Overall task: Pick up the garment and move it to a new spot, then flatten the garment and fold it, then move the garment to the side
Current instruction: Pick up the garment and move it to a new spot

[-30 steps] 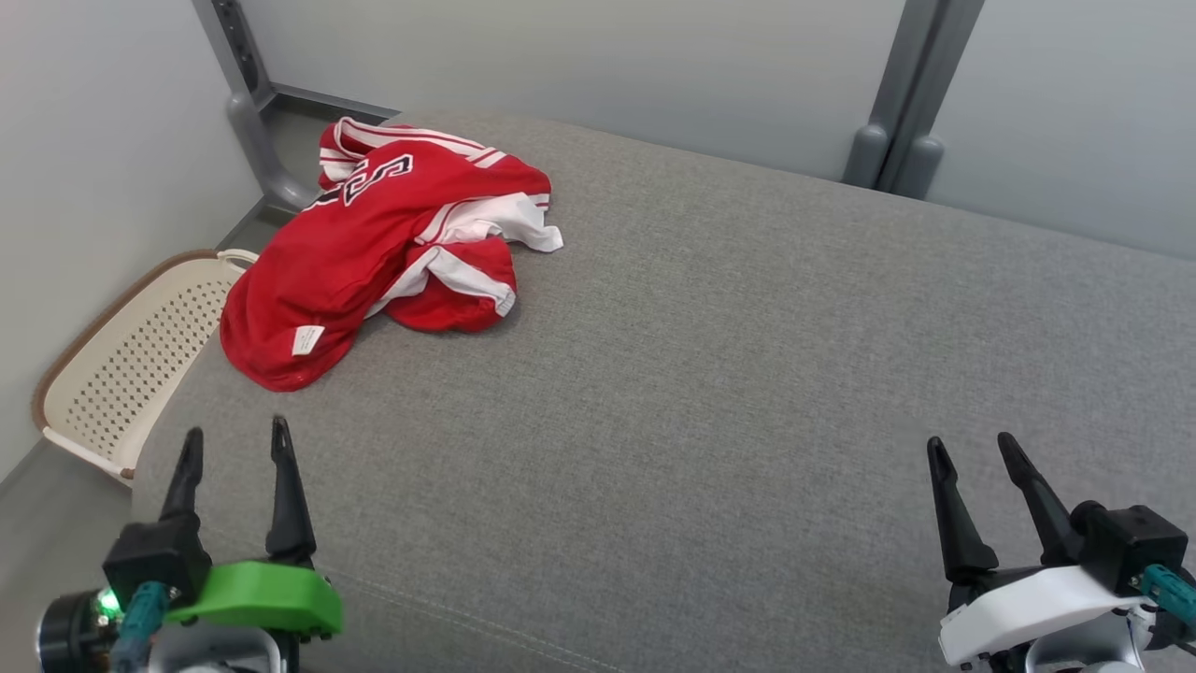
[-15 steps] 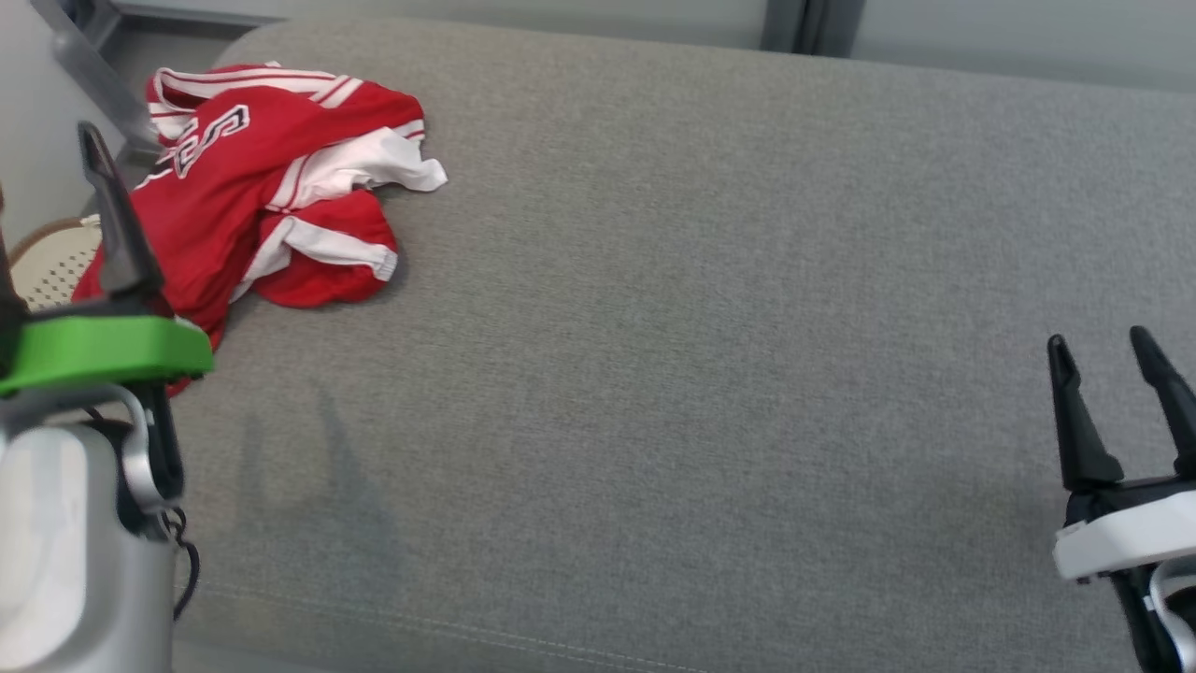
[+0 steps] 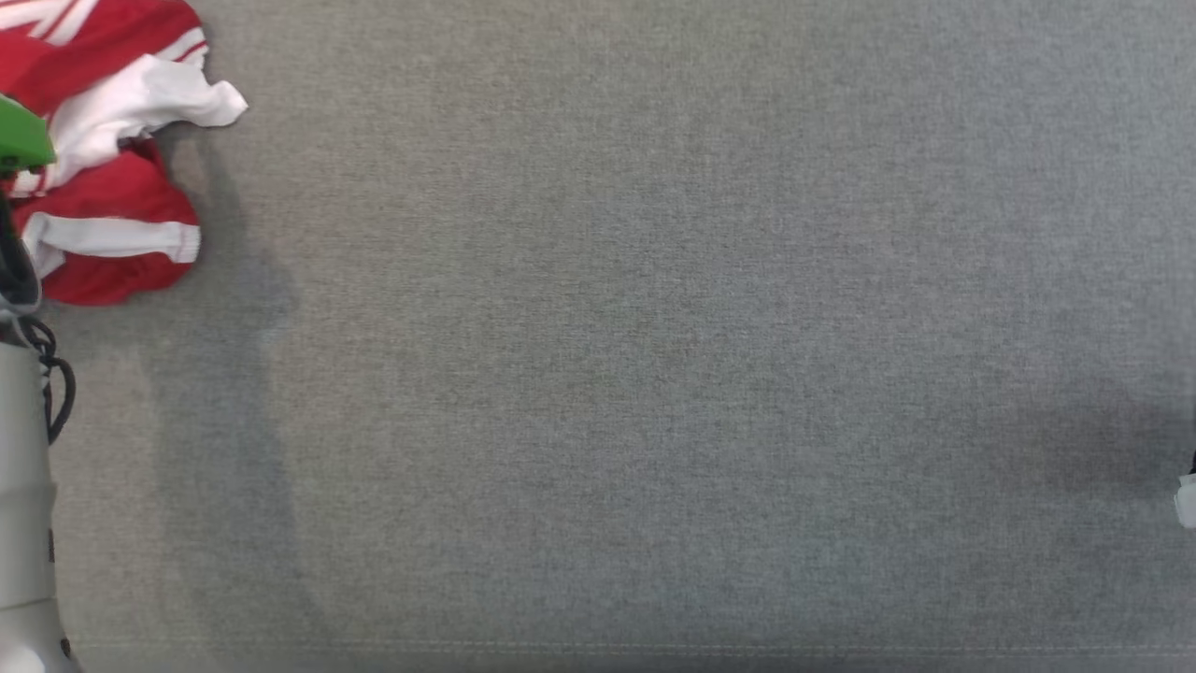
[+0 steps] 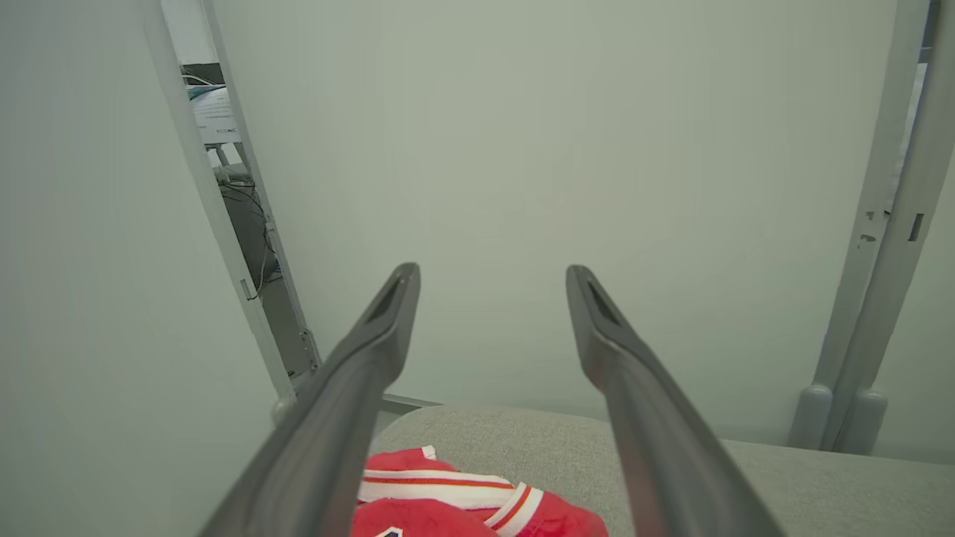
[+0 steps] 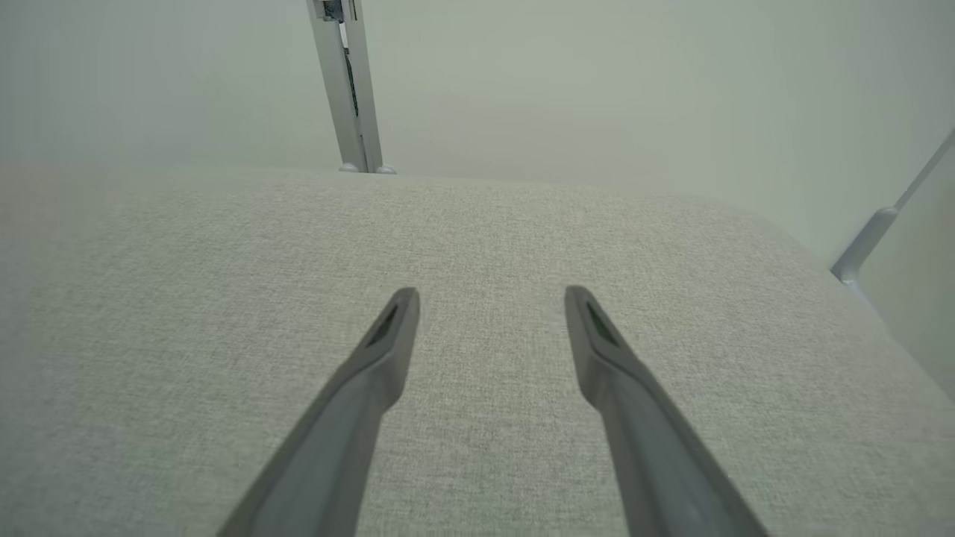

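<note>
The garment (image 3: 103, 187), a crumpled red jersey with white stripes, lies at the far left of the grey cushioned surface (image 3: 654, 374). The green part of my left wrist (image 3: 19, 140) overlaps it at the left edge, with the pale forearm (image 3: 19, 523) below. In the left wrist view my left gripper (image 4: 492, 280) is open and empty, held above the garment (image 4: 462, 507) with its fingers pointing at the back wall. My right gripper (image 5: 489, 298) is open and empty over bare cushion, far from the garment. A white sliver of its body (image 3: 1187, 500) shows at the right edge.
Pale wall panels stand behind the cushion, joined by grey metal posts (image 4: 873, 298) (image 5: 351, 89). A narrow gap between panels (image 4: 239, 224) opens behind the garment's corner. The cushion's right edge (image 5: 858, 298) rounds off near another post.
The head camera has tilted down and closer, so the whole picture shifted. My left arm has reached forward to the garment. The garment lies where it was.
</note>
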### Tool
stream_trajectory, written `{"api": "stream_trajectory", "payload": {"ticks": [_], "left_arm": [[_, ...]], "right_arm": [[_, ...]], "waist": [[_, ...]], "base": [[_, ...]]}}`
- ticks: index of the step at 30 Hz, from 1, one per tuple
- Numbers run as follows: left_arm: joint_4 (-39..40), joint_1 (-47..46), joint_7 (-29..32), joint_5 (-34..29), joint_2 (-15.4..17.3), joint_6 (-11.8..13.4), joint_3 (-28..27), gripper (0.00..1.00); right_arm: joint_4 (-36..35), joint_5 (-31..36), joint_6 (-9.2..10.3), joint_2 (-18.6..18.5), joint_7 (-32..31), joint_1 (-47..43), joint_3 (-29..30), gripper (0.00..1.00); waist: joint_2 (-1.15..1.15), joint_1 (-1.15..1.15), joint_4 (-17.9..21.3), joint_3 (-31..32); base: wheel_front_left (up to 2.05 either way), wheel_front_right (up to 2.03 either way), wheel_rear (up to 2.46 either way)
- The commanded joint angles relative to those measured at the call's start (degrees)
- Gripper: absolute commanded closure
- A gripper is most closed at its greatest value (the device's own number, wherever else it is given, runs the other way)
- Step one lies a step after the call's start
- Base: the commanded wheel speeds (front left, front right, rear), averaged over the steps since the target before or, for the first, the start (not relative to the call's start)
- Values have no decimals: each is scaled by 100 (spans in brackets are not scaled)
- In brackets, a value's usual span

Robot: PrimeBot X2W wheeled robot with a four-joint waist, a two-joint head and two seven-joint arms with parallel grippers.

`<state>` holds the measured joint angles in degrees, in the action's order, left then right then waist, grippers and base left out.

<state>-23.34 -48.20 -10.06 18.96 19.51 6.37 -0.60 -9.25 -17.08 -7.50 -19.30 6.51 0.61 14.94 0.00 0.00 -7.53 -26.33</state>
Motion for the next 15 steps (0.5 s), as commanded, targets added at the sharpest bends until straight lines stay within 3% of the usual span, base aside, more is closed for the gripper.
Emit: {"api": "stream_trajectory", "payload": {"ticks": [1, 15], "left_arm": [[-168, -170, 47, 22, 94, -24, 3, 0], [-2075, -651, 1028, -2, 252, -210, 375, 0]], "right_arm": [[-43, -40, 2, -44, 29, 99, 30, 0], [-66, -77, 2, -88, 13, 186, 17, 0]], "waist": [[0, 0, 421, -557], [0, 0, 390, -702]], "base": [[0, 0, 0], [0, 0, 0]]}}
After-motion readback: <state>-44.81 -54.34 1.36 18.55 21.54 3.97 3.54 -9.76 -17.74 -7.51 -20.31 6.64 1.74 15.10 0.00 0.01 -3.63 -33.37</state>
